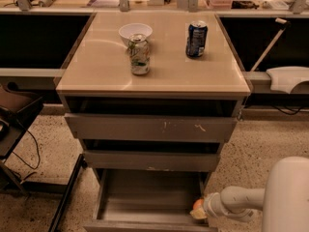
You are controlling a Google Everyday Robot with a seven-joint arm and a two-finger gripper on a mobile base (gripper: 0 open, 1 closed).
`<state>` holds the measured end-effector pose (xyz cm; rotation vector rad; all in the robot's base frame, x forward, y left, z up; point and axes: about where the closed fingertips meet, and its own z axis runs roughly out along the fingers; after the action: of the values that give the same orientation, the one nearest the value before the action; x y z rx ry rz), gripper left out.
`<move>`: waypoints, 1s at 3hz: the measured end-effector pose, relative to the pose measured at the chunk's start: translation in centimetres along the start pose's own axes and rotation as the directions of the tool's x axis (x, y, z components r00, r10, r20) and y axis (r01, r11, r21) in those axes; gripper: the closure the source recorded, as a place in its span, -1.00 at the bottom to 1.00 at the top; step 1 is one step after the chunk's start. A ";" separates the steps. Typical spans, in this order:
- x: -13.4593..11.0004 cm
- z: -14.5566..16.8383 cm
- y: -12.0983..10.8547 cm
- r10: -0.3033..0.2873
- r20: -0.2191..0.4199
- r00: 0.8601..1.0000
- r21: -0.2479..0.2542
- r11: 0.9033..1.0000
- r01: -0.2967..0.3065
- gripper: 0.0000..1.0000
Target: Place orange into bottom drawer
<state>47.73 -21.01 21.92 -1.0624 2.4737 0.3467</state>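
One gripper (200,211): I see it low right, at the right end of the bottom drawer (145,199).
Jaws: grasping the orange (197,205).
Desk (96,76): bowl (135,31) on top.

The bottom drawer (145,199) stands pulled open, its shallow grey-brown tray bare. The small round orange (197,205) sits against the claw (202,212) at the drawer's right front corner.

The beige cabinet top (96,76) carries three things. A white bowl (135,31) stands at 11 o'clock, and a silver-green can (139,54) stands upright just in front of it. A blue can (196,39) stands upright at 1 o'clock. Below, at 5 o'clock, the gripper (202,212) is at the right front corner of the open bottom drawer (145,197), with the orange (197,205) at its tip.
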 end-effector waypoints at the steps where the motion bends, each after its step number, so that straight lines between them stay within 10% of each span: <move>1: 0.1 0.8 0.7 0.002 0.040 0.999 -0.011 1.000 -0.001 1.00; 2: -0.9 5.2 2.4 0.011 0.084 0.996 -0.109 0.994 -0.002 1.00; 3: -3.9 9.7 5.0 -0.005 0.135 0.991 -0.245 0.969 0.038 1.00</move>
<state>49.21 -11.45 15.59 -1.1222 2.3406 0.7115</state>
